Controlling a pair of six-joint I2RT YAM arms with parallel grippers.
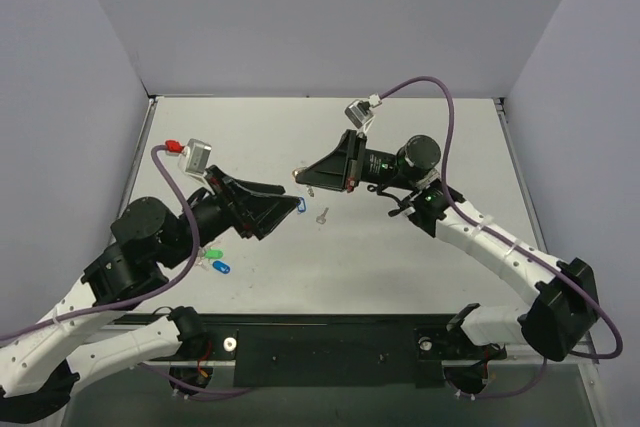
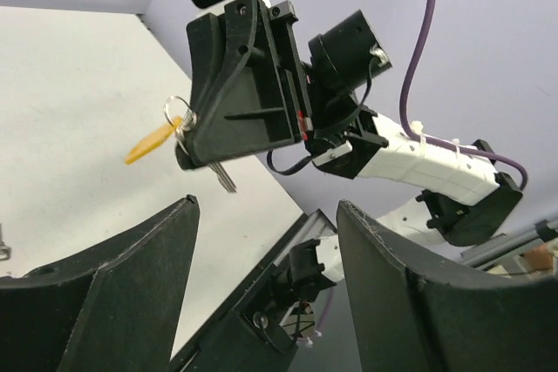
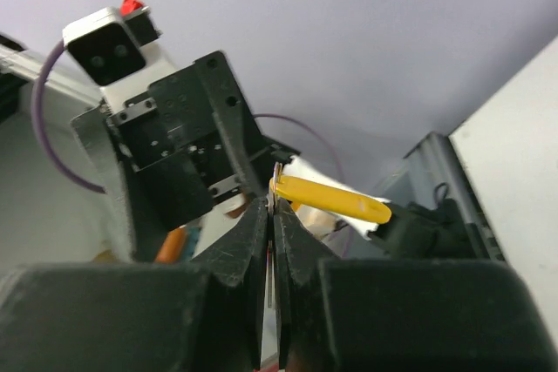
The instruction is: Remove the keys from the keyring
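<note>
Fingers (image 2: 131, 302) of the left end effector (image 2: 266, 215) fill the bottom of the left wrist view. They are spread wide with nothing between them (released). Beyond them, the right end effector (image 2: 186, 158) is clenched on the keyring (image 2: 155, 143). Its thin metal ring (image 2: 177, 111) sits at the fingertips, the yellow-orange tag points away to one side, and one silver hanging key (image 2: 222, 178) dangles below the ring.

Right wrist view: the closed fingers meet at their tips, and the yellow tag of the keyring (image 3: 331, 199) projects from between them.

Top view: both end effectors are over the middle of the tabletop (image 1: 420, 277), tips facing one another, near but apart. The keyring is held above the tabletop's centre, slightly toward the far edge. A loose key (image 1: 322, 215) lies flat near the centre, between the two end effectors and a little toward the near edge. A green tag (image 1: 210, 253) and a blue tag (image 1: 221, 267) lie just beside each other toward the left edge, next to the left arm.
</note>
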